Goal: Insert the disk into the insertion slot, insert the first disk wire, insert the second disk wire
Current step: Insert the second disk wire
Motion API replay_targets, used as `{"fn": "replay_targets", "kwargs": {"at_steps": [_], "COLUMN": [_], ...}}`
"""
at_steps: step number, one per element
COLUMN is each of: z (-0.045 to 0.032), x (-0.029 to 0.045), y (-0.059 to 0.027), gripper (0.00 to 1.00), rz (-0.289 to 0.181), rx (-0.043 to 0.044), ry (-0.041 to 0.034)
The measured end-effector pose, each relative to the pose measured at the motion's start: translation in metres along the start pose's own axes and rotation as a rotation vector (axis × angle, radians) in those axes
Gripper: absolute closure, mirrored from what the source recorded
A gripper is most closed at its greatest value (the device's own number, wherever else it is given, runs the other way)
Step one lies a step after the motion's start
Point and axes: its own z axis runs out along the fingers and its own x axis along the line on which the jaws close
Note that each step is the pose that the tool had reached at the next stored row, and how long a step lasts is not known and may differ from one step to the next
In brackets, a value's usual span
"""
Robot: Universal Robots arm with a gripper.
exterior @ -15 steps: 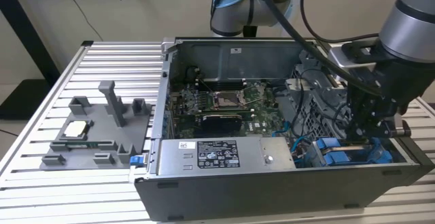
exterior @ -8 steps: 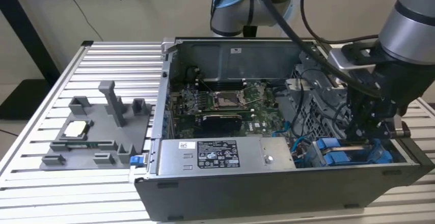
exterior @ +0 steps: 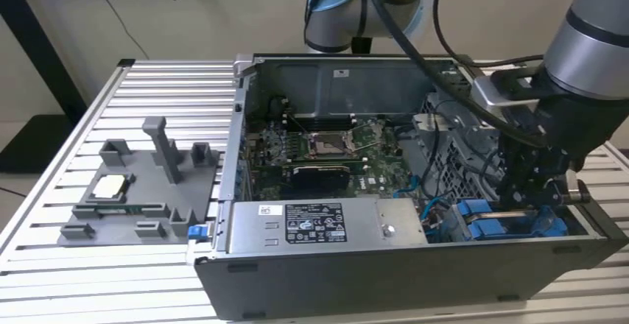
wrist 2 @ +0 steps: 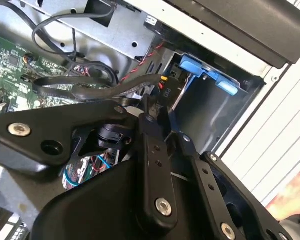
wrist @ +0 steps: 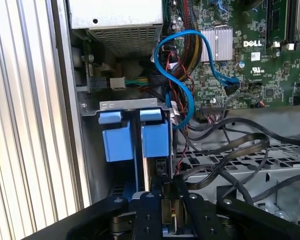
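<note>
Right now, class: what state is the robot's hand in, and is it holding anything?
Hand: down inside the computer case, just behind the blue-railed disk in its bay; open or closed cannot be told.

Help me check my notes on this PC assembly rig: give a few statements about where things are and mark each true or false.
1. The gripper is down inside the computer case, at the blue-railed disk. True.
2. The grey parts tray sits inside the case. False: it lies on the slatted table, on the exterior view's left.
3. A blue cable loops over the motherboard. True.
4. The case's side is closed. False: it is open.
</note>
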Motion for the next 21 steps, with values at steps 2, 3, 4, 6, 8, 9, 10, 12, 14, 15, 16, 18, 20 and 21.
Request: {"fn": "replay_targets", "kwargs": {"at_steps": [2, 3, 4, 6, 8, 9, 10, 12, 14, 15, 16, 18, 20, 21], "z": [-0.0056, -0.0099, -0.0145, -0.0198, -0.0231, -0.0255, -0.0280, -0.0338, -0.0392, -0.0408, -0.0422, -0.0441, -0.0452, -0.0452], "x": [-0.0003, -0.0005, -0.0007, -0.0010, -0.0011, -0.0012, -0.0014, -0.0016, -0.0019, -0.0019, -0.0020, -0.0021, -0.0021, -0.0021], "y": [-0.0005, -0.0009, -0.0015, -0.0021, -0.0024, -0.0026, -0.0029, -0.0035, -0.0041, -0.0042, -0.0044, -0.0046, -0.0047, -0.0047], "gripper": [0.76, 0.76, 0.76, 0.76, 0.76, 0.76, 0.76, 0.76, 0.76, 0.76, 0.76, 0.76, 0.76, 0.76], "rz": [0.000, 0.000, 0.000, 0.000, 0.000, 0.000, 0.000, 0.000, 0.000, 0.000, 0.000, 0.000, 0.001, 0.001], "rx": [-0.0020, -0.0026, -0.0032, -0.0038, -0.0040, -0.0041, -0.0044, -0.0059, -0.0077, -0.0080, -0.0081, -0.0082, -0.0082, -0.0083], "ry": [-0.0019, -0.0016, -0.0013, -0.0010, -0.0013, -0.0011, -0.0012, -0.0010, -0.0009, -0.0009, -0.0009, -0.0009, -0.0009, -0.0010]}}
